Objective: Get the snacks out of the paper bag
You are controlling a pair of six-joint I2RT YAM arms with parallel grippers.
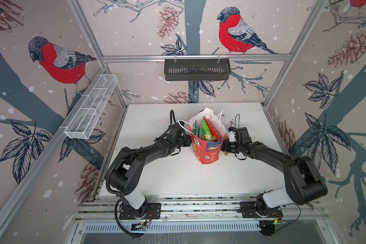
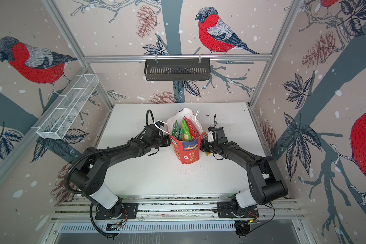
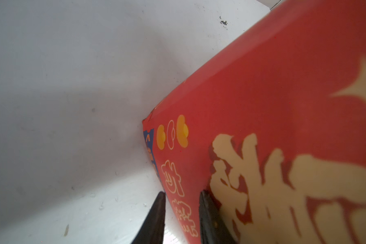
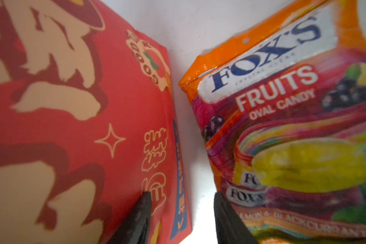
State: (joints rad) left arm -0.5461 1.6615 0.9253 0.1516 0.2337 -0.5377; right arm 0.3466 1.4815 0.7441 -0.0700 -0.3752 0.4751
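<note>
- Two arms flank one paper bag [image 1: 207,154] that stands upright near the middle of the white worktop [image 1: 178,181], as both top views show
- Paper bag: red, resting on its base with the mouth up and a blue panel on the near face; white cord handles stick out at either side of the mouth
- Snack packets [image 1: 206,130]: green ones and a red one stand on end inside the bag, their tops showing in the open mouth
- Candy pack [image 4: 283,126]: orange, marked FOX'S FRUITS, on the worktop just beside the bag's right side and outside it
- Left tool [image 3: 182,192]: partly open, astride the bag's far left corner edge, with one finger [image 3: 209,215] against the red side face; whether it pinches the paper cannot be told
- Right tool [image 4: 182,193]: jaws apart with bare worktop showing between them, holding nothing; one finger lies before the bag's red side, the other before the candy pack
</note>
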